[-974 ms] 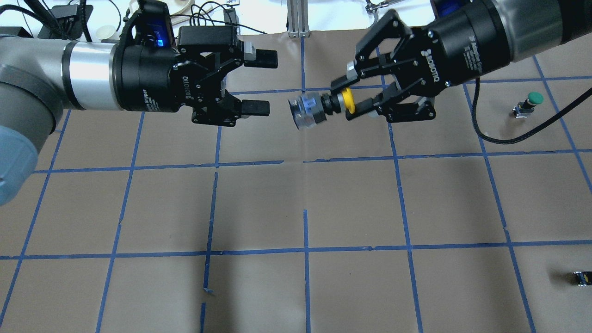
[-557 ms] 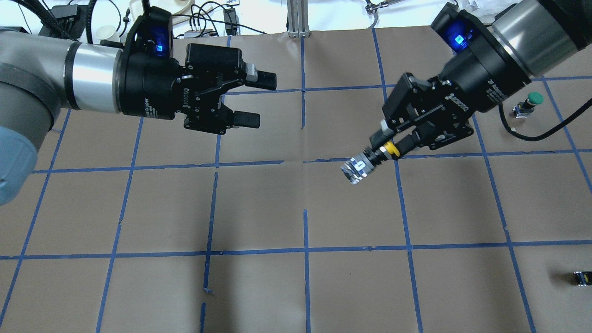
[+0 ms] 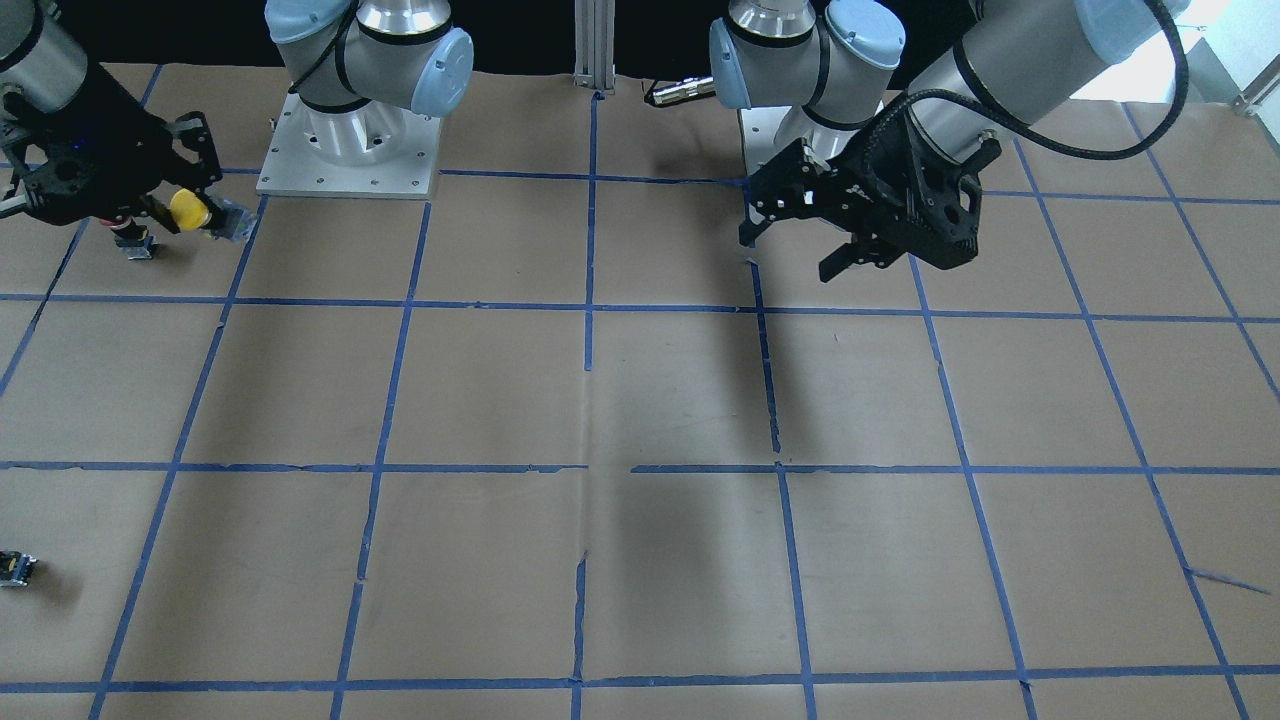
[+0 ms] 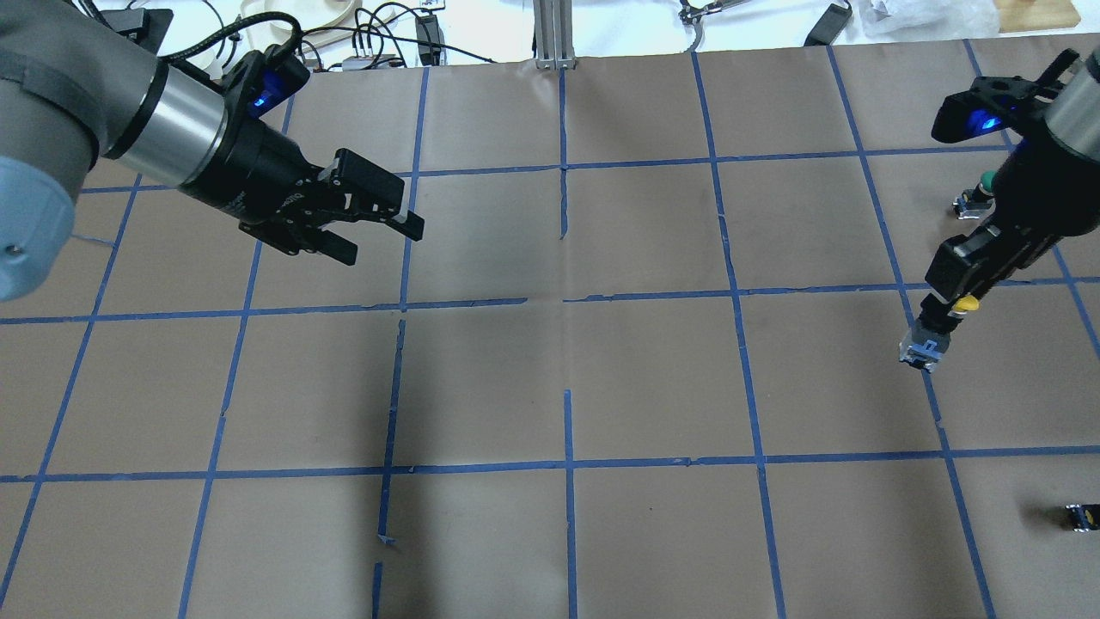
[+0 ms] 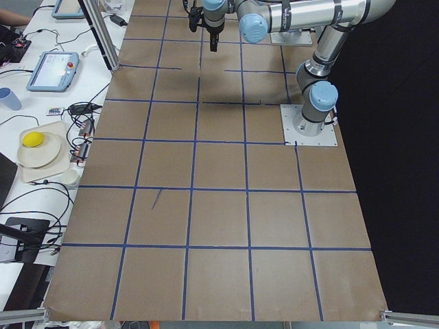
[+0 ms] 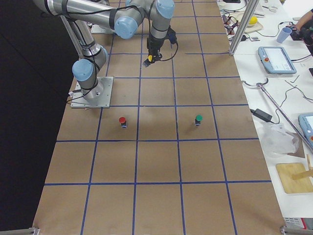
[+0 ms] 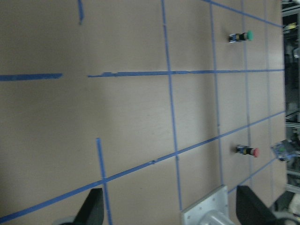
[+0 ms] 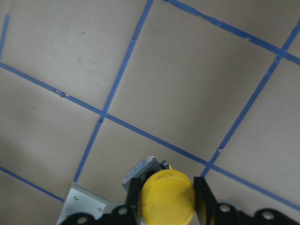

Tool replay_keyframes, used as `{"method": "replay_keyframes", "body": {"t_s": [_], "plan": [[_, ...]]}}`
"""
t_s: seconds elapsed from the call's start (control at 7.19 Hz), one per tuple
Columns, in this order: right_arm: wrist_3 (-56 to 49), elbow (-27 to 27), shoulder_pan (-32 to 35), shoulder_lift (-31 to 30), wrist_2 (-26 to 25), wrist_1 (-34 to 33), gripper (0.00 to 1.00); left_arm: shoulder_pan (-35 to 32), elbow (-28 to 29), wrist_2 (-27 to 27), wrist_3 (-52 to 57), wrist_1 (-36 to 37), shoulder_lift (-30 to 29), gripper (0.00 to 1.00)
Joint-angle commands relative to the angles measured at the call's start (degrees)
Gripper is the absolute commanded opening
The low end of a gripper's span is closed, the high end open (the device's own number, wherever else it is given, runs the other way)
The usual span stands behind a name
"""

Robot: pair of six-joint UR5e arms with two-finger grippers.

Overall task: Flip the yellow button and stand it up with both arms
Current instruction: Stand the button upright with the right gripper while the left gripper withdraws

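**Yellow button in right gripper, set-down pending**

Table (image 4: 653, 378): brown paper with a blue tape grid.
Left arm (image 4: 77, 94) comes in from the left edge. Right arm (image 4: 1078, 112) comes in at the right edge and points steeply down.
Left gripper (image 4: 378, 243): fingers spread, nothing between them, clear of the surface.
Right gripper (image 4: 956, 303): clamped on the cap of the yellow button (image 4: 928, 346). The cap is toward the wrist and the grey switch body points down and outward. The button hangs tilted above the paper toward the right edge, not touching it.
Green button (image 4: 993, 180) stands just beyond the right arm. Red button (image 6: 122, 121) stands well apart, by the right edge.

Step, as I read it: the flip looks done and the standing is in hand. Next move calls for squaring the body to the paper, lowering until the base sits flat, then easing the fingers apart. With a narrow base under a wide cap, it is likely to topple if released tilted.

Change: a second back the grippers faced each other mid-table, the button held level with its body toward the left's open fingers. The right has since swung out to the right edge and tipped the button down. The left has drawn back toward the left edge, open throughout.
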Motion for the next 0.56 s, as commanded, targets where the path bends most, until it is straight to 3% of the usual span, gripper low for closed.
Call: {"method": "replay_keyframes", "body": {"t_s": [0.0,0.14,0.42], "plan": [[-22.62,9.84,-12.89,0.52,3.65,-14.74,0.04,-0.58,6.93,16.31,0.01,-0.68,-3.12,1.00],[-34.66,14.86,-17.40,0.52,4.82,-23.78,0.05,-1.01,8.09,21.68,-0.08,-0.94,-2.86,1.00],[-52.90,18.16,-18.93,1.22,4.83,-33.33,0.05,-1.99,7.15,23.49,-0.08,-0.95,-1.64,1.00]]}}
